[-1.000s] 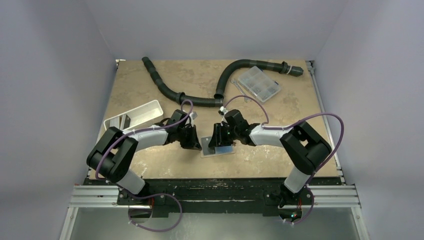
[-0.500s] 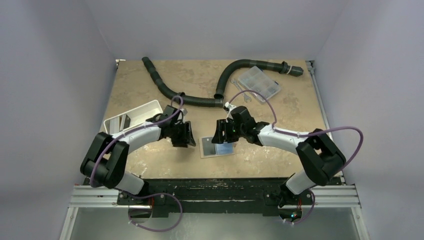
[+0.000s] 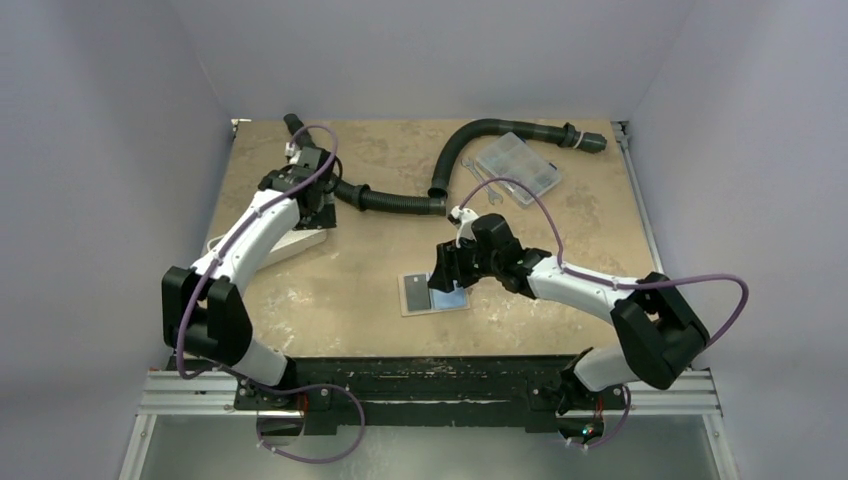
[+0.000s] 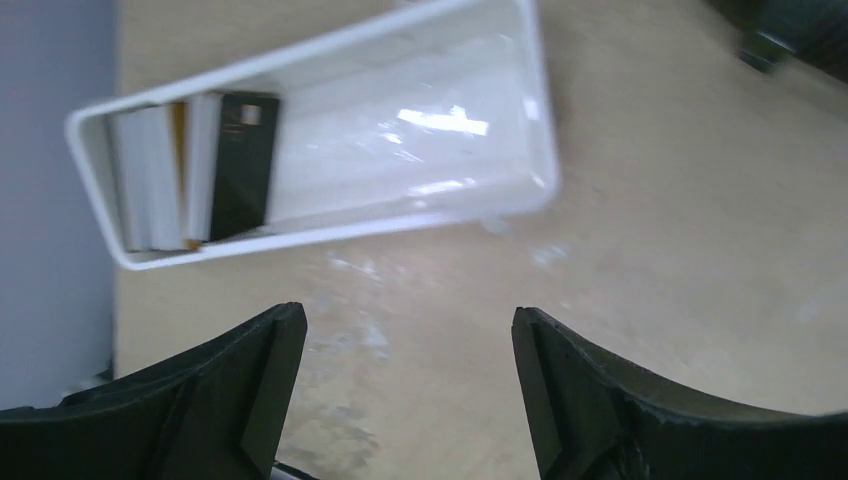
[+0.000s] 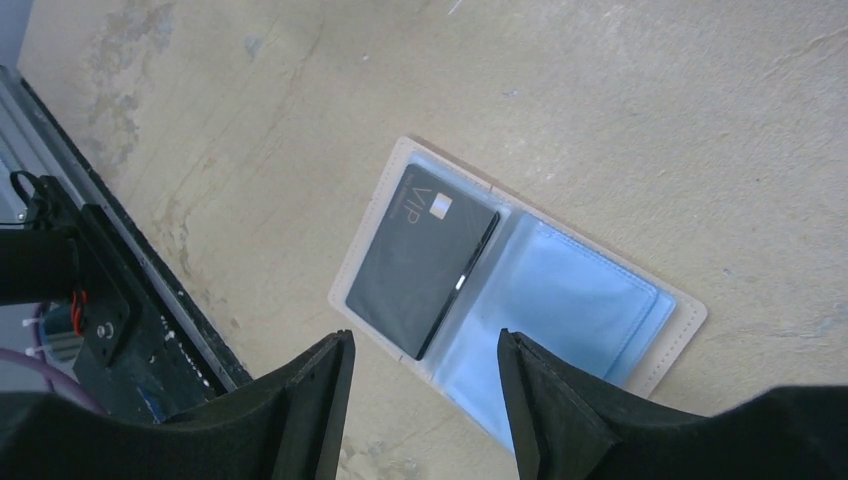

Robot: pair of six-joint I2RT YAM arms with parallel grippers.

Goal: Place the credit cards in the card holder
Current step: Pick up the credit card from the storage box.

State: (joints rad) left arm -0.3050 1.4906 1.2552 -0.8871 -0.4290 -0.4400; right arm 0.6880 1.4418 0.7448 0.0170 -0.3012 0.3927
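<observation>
Tan mottled desk (image 3: 560, 250) enclosed by pale grey walls (image 3: 430, 60). One card holder (image 5: 590, 300) laid open flat near front edge, one dark card (image 5: 420, 272) lain on its left half. In white tray (image 4: 330, 228), second dark card (image 4: 243, 165) stood among pale cards (image 4: 150, 180), count unclear. Left tool (image 4: 405, 315) spread wide, nothing held, hung over desk beside tray. Right tool (image 5: 422, 340) parted wide, empty, poised above card holder.

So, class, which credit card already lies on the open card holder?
The dark card marked VIP, flat on the card holder; the other cards sit in the white tray.
</observation>
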